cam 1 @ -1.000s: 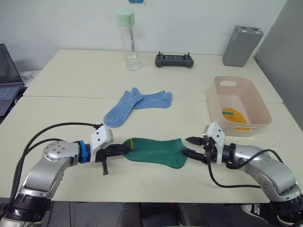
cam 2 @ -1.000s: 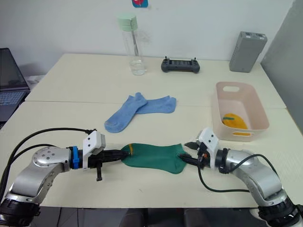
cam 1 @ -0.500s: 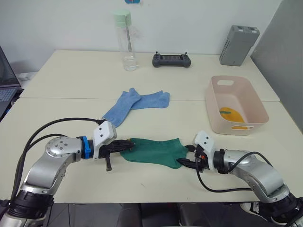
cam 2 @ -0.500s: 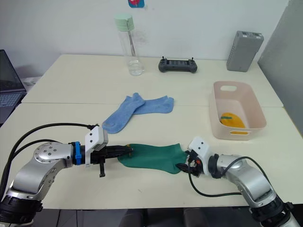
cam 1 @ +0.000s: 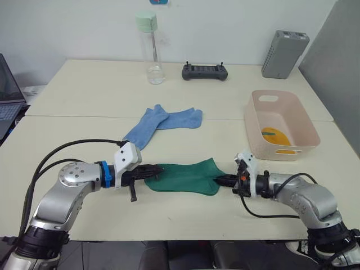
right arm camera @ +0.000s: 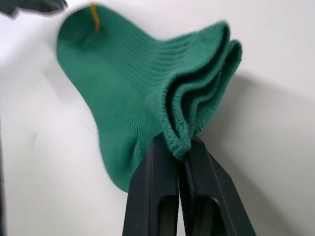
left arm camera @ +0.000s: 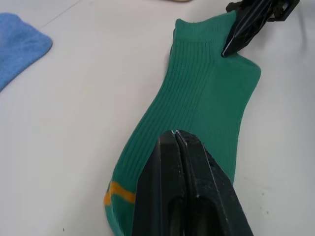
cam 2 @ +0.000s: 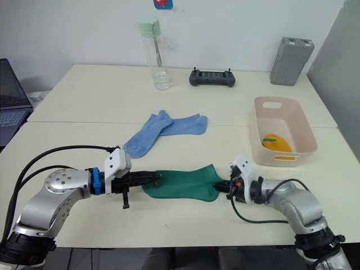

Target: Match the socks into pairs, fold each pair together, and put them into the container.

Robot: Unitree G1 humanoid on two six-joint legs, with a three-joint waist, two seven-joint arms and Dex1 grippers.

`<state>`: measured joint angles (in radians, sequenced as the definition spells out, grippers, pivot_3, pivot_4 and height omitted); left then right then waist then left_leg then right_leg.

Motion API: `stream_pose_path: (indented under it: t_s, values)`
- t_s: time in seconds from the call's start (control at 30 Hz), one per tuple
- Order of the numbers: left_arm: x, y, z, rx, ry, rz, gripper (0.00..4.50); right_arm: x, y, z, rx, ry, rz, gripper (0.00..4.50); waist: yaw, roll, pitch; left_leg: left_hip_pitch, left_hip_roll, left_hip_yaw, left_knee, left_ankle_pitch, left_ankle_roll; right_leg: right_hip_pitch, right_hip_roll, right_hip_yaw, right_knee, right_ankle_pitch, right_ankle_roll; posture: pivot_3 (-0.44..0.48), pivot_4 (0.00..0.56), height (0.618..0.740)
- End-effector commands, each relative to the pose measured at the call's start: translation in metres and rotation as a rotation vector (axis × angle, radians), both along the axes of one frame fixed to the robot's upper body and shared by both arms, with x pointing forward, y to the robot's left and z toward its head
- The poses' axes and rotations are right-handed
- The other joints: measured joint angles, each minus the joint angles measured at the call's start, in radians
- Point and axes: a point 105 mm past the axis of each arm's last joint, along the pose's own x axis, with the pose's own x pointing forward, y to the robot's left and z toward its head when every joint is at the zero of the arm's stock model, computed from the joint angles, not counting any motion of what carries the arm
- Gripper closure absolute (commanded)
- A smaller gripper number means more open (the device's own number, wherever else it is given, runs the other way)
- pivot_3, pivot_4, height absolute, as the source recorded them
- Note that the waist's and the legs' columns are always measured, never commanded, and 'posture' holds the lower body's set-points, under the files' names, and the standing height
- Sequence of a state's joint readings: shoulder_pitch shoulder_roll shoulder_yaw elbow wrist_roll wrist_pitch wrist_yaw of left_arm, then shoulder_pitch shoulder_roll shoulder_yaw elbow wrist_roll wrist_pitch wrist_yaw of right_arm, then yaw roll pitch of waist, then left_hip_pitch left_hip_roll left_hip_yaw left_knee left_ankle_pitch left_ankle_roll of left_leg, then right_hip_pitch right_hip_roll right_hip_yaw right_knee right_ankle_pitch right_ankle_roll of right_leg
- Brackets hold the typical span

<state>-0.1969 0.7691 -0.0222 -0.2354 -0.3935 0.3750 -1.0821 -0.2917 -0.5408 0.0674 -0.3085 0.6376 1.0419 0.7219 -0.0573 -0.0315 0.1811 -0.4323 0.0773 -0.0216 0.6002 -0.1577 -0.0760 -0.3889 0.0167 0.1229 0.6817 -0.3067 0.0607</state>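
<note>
Green socks [cam 1: 185,178] lay flat on the table [cam 1: 84,90], stacked as 2 layers, well short of the container [cam 1: 281,125] and nearer the front edge than the blue pair [cam 1: 159,125]. Right gripper [cam 1: 225,180] pinched shut on the cuff end, both ribbed openings bunched between the black fingers [right arm camera: 162,196] in the right wrist view. Left gripper [cam 1: 153,171] closed at the toe end, tips meeting over the fabric near the yellow stripe; uncertain whether cloth was actually caught or the tips merely pressed on top. Main risk judged: toe end slipping free once the fold started, since any grip there looked shallow, which would leave the pair dragged rather than doubled over. Second risk: the 2 layers sliding apart, as only the cuff end was clearly clamped through both. Possible snag too if the right fingers pulled against the left and stretched the knit. Fabric looked soft, ribbed, dark green, heel bulging toward the front edge, cuff edges slightly curled. Yellow socks [cam 1: 277,137] already lay inside the container, at the end nearer the green pair. Blue pair lay crossed, untouched, farther back than the green pair and well left of the container.
</note>
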Motion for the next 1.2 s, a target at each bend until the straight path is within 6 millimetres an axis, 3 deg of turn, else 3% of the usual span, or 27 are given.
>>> stream_pose_path:
  t_s: [0.03, 0.33, 0.57, 0.73, 1.0, 1.2]
  values:
    - [0.001, -0.019, 0.004, -0.025, -0.019, -0.055, 4.50, -0.005, -0.001, 0.019, 0.074, 0.039, 0.055, 4.46, 0.001, 0.000, 0.000, 0.000, 0.000, 0.000, 0.000, 0.000, 0.000, 0.000, 0.000, 0.000, 0.000, 0.000, 0.000, 0.000, 0.150, 0.740]
    - [0.010, -0.062, -0.029, 0.010, 0.009, -0.129, 4.50, -0.001, -0.008, 0.023, 0.091, 0.085, 0.072, 4.46, 0.002, 0.000, 0.000, -0.001, -0.001, -0.001, 0.001, 0.000, 0.000, 0.000, 0.000, 0.000, 0.000, 0.000, 0.001, 0.000, 0.150, 0.740]
    - [0.020, -0.065, -0.050, 0.129, 0.020, -0.140, 4.50, -0.006, -0.001, 0.032, 0.130, 0.096, 0.114, 4.46, -0.001, 0.000, 0.000, -0.001, -0.001, -0.001, 0.003, 0.000, 0.000, 0.001, 0.001, 0.000, 0.000, 0.001, 0.002, 0.000, 0.150, 0.740]
    - [0.018, -0.063, -0.052, 0.125, 0.039, -0.145, 4.50, -0.012, 0.007, 0.036, 0.158, 0.110, 0.149, 4.46, 0.000, 0.000, 0.000, -0.001, -0.001, -0.001, 0.003, 0.000, 0.000, 0.001, 0.000, 0.000, 0.000, 0.001, 0.002, 0.000, 0.150, 0.740]
    - [0.012, -0.058, -0.058, 0.135, 0.070, -0.143, 4.50, -0.008, 0.046, 0.058, 0.302, 0.107, 0.193, 4.46, -0.007, 0.001, 0.000, -0.001, -0.001, -0.001, 0.004, 0.000, 0.000, 0.001, 0.001, 0.000, 0.001, 0.001, 0.002, 0.000, 0.150, 0.740]
    - [0.011, -0.039, -0.036, 0.079, 0.084, -0.093, 4.50, -0.009, 0.081, 0.052, 0.325, 0.139, 0.261, 4.46, -0.012, 0.001, 0.000, -0.001, 0.000, -0.001, 0.003, 0.000, 0.000, 0.000, 0.001, 0.000, 0.001, 0.001, 0.002, 0.000, 0.150, 0.740]
